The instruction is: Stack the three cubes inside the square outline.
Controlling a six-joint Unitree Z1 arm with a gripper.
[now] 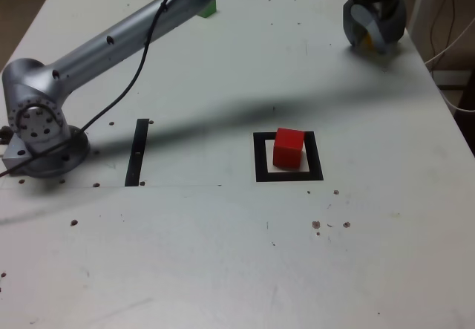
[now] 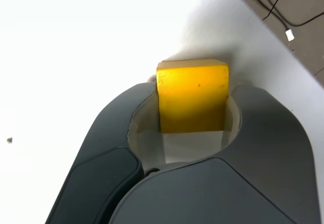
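With its dark grey jaws closed on the small solid yellow cube point(image 2: 192, 95) at the white tabletop's point(image 1: 223, 255) far right in the exterior view, the gripper point(image 1: 373, 28) must travel nearward and left to the small red cube point(image 1: 288, 148) sitting inside the thick black square outline point(image 1: 289, 174), while 1 green cube point(image 1: 208, 7) waits at the far edge.

table point(image 1: 223, 269): white, flat top, speckled with small dark marks; fills most of the exterior view
square outline point(image 1: 289, 157): thick black frame with a pale centre, lying flat right of middle in the exterior view
red cube point(image 1: 288, 147): sits inside the outline, turned slightly askew
black strip point(image 1: 138, 151): straight, lying flat, well to the exterior view's left of the outline
green cube point(image 1: 207, 7): at the far edge, partly hidden
arm base point(image 1: 41, 132): mounted at the exterior view's left, beside the strip
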